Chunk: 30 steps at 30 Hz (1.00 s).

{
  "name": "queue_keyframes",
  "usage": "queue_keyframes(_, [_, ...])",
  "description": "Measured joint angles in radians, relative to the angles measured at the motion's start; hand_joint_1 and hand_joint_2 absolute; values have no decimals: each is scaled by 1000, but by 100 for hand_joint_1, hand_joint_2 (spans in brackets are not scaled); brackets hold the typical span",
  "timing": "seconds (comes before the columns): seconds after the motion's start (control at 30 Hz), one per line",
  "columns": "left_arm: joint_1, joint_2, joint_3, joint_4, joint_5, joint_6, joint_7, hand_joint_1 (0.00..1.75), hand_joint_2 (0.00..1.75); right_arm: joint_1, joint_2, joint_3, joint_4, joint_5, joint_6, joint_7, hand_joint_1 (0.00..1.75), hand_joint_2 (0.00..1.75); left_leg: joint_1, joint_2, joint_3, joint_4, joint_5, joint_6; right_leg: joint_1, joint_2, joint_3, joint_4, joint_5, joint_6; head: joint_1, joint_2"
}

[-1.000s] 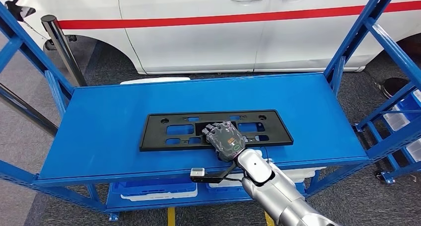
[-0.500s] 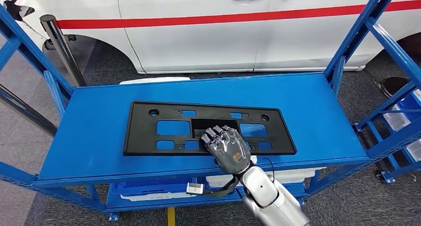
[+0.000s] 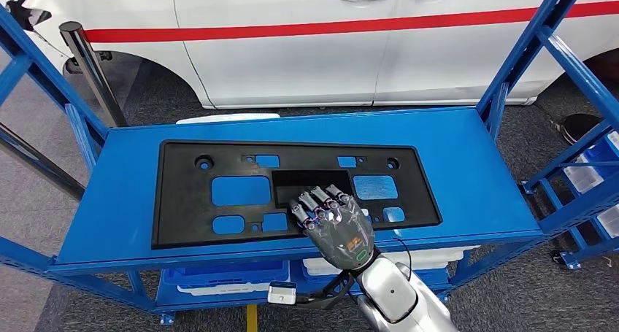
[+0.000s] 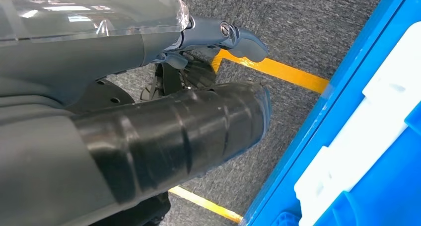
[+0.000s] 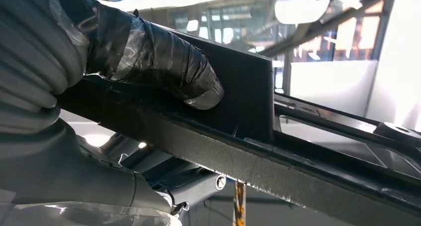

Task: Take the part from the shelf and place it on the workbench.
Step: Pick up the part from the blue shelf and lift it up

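Part gripped by right hand above shelf deck.

In the head view, the black part (image 3: pixel 292 193) was seen held over the blue shelf (image 3: pixel 482 179), the right hand (image 3: pixel 336 222) closed on its edge at 6 o'clock. The thumb (image 5: pixel 164 62) pressed against the part (image 5: pixel 248 92) was recorded from the right wrist view. The left hand (image 4: pixel 99 151) was seen, open and empty.
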Motion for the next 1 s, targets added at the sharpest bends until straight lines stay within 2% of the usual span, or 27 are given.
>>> queue_keyframes(0.73, [-2, -1, 2, 0, 0, -15, 0, 0, 0, -16, -33, 45, -70, 0, 0, -2, 175, 175, 0, 0, 0, 0, 0, 0, 0, 0, 0, 0, 0, 0, 0, 0])
queue_keyframes(0.87, [-3, -3, 2, 0, 0, -28, 0, 0, 175, -26, -38, 58, -80, 0, 0, -2, 175, 175, 0, 0, 0, 0, 0, 0, 0, 0, 0, 0, 0, 0, 0, 0])
queue_keyframes(1.0, [-4, -22, 2, 0, 0, -55, 47, 0, 175, -31, -51, 73, -86, 0, 0, 1, 175, 175, -1, 0, 0, 0, 0, 0, -1, 0, 0, 0, 0, 0, 0, 0])
